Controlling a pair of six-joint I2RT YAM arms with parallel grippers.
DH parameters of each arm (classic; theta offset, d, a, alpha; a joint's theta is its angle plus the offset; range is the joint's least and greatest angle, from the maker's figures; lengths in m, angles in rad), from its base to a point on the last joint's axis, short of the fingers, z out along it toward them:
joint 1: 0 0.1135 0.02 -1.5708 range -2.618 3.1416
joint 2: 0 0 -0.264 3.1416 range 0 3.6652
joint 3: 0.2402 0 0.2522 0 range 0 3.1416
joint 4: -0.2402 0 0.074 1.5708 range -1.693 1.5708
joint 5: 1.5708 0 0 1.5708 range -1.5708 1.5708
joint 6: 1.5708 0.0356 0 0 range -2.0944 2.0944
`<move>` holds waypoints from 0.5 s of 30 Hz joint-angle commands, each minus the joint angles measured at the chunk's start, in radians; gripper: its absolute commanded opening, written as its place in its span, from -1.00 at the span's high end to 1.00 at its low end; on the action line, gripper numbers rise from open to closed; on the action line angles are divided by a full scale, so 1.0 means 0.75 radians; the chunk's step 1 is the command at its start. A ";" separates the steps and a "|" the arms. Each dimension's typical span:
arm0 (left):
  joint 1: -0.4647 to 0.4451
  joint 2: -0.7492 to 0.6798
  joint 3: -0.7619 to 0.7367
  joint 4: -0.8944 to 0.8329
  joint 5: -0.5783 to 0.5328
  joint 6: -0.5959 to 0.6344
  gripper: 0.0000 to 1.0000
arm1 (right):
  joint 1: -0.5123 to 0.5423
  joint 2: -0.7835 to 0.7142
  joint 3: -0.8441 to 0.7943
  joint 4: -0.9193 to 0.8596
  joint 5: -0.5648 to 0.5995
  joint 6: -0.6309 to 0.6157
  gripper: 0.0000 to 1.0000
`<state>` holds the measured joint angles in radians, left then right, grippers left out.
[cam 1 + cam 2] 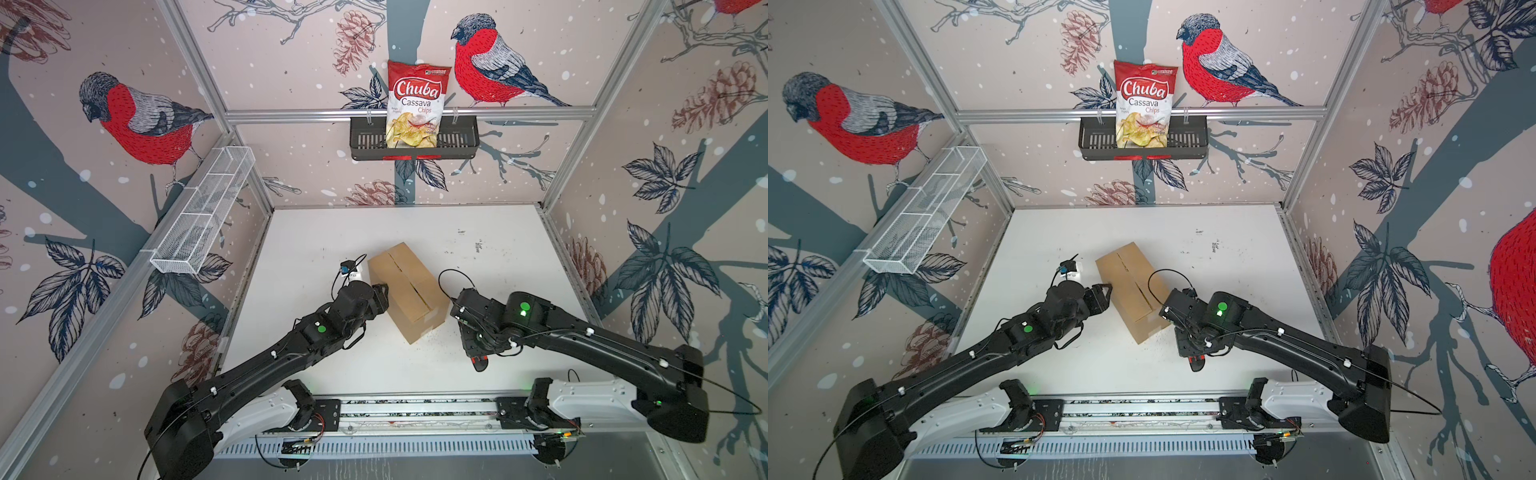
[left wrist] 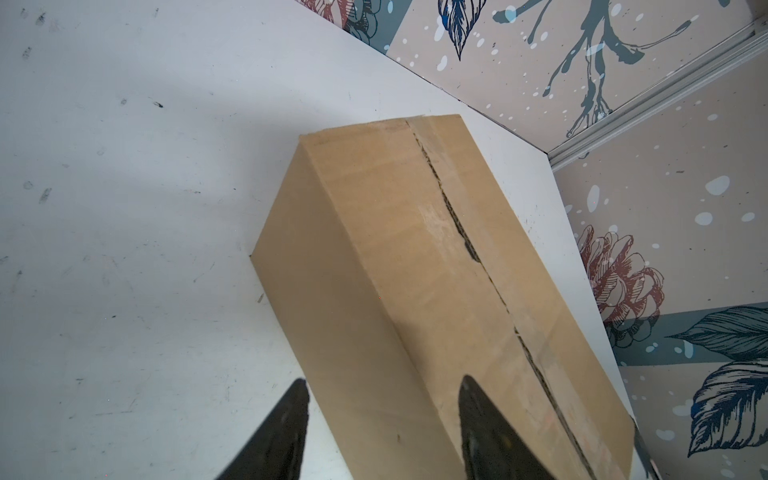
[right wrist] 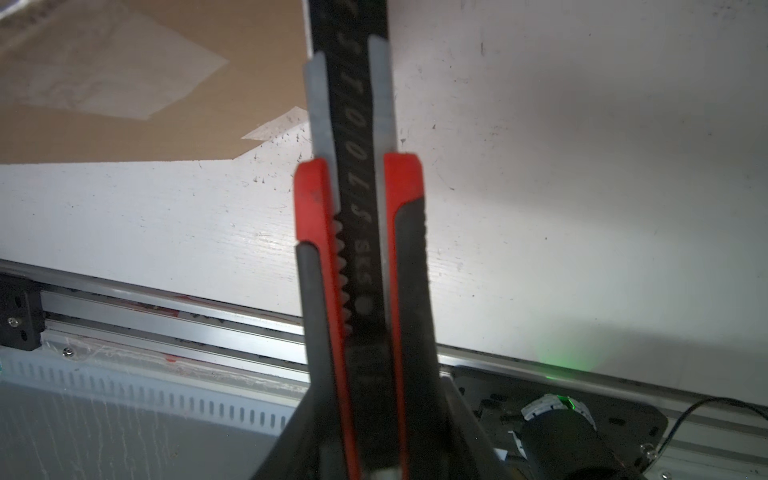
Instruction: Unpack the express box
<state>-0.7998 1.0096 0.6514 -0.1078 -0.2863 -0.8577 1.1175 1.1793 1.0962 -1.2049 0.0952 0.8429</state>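
Tally: one express box [image 1: 405,286], one utility knife [image 3: 361,249].

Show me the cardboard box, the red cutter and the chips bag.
cardboard box [image 1: 400,291]: a top view, its top face.
red cutter [image 3: 361,257]: right wrist view, its black blade.
chips bag [image 1: 417,99]: a top view, its printed front.

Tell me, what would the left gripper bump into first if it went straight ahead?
Probably the express box: the left gripper points right at it, open, one box edge between its fingers.
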 commanded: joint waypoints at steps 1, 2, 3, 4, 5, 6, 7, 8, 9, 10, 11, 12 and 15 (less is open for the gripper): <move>0.001 0.008 -0.011 0.076 0.050 0.005 -0.14 | 0.015 0.002 0.005 0.002 0.003 0.035 0.76; 0.001 0.012 -0.018 0.088 0.060 0.001 -0.14 | 0.021 -0.001 0.000 -0.001 0.003 0.042 0.76; 0.001 0.014 -0.021 0.099 0.067 -0.003 -0.13 | 0.025 -0.002 -0.003 -0.003 0.003 0.047 0.76; 0.000 0.017 -0.024 0.108 0.071 -0.005 -0.13 | 0.031 -0.005 -0.008 -0.005 0.003 0.055 0.76; -0.001 0.020 -0.025 0.112 0.073 -0.008 -0.14 | 0.035 -0.012 -0.014 -0.008 0.002 0.064 0.76; -0.002 0.021 -0.024 0.117 0.078 -0.008 -0.13 | 0.039 -0.016 -0.019 -0.012 0.002 0.072 0.76; -0.004 0.022 -0.024 0.118 0.079 -0.008 -0.13 | 0.043 -0.023 -0.025 -0.015 0.000 0.079 0.76; -0.006 0.020 -0.023 0.121 0.076 -0.008 -0.13 | 0.048 -0.031 -0.035 -0.015 -0.001 0.089 0.76; -0.007 0.020 -0.022 0.120 0.076 -0.010 -0.14 | 0.053 -0.040 -0.043 -0.015 -0.005 0.098 0.76; -0.009 0.018 -0.022 0.121 0.077 -0.010 -0.13 | 0.058 -0.049 -0.053 -0.015 -0.008 0.107 0.76; -0.012 0.016 -0.024 0.121 0.076 -0.011 -0.14 | 0.064 -0.054 -0.060 -0.015 -0.010 0.115 0.76; -0.015 0.014 -0.025 0.122 0.073 -0.014 -0.13 | 0.069 -0.060 -0.065 -0.017 -0.009 0.123 0.76; -0.032 0.014 -0.030 0.125 0.067 -0.024 -0.13 | 0.087 -0.066 -0.061 -0.013 -0.004 0.136 0.76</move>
<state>-0.8162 1.0225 0.6319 -0.0502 -0.2359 -0.8661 1.1732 1.1355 1.0489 -1.2098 0.0883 0.9173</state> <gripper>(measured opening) 0.567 0.340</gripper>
